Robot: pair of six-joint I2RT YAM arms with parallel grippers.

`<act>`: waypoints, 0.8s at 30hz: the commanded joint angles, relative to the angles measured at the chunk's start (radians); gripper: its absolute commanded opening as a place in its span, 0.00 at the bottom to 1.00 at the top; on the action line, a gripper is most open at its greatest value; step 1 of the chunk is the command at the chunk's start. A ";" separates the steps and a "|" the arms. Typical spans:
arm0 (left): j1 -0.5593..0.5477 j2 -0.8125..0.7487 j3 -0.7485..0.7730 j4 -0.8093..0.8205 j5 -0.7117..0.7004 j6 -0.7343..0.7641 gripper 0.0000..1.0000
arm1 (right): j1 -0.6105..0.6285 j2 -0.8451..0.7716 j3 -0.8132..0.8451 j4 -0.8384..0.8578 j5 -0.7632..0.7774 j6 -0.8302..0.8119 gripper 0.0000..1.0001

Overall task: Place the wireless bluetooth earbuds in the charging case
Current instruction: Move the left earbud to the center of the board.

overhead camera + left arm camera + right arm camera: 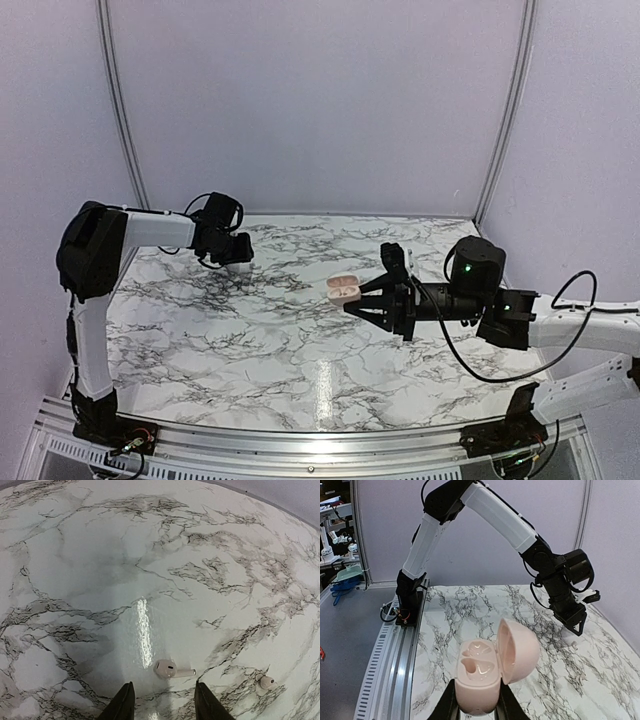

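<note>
1. Left end effector [164, 684] was spread, with nothing between its fingers, low over the white marbled table [75, 555].
2. Small white stemmed plastic earbud [172, 670] lay on the table just ahead of the fingertips, in line with the gap. Its stem ran crosswise, finger to finger, pointing right in the wrist view. Left arm was the nearer.
3. Second white earbud [266, 682] lay farther right, outside the gap.
4. Right end effector [476, 707] pinched the cream-pink rounded charging case [477, 682], well apart from both earbuds. Lid was open and both sockets empty.
</note>
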 commanded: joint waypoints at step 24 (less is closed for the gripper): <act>-0.095 0.193 0.177 -0.211 -0.129 0.170 0.22 | -0.001 0.024 0.065 -0.016 -0.043 0.038 0.00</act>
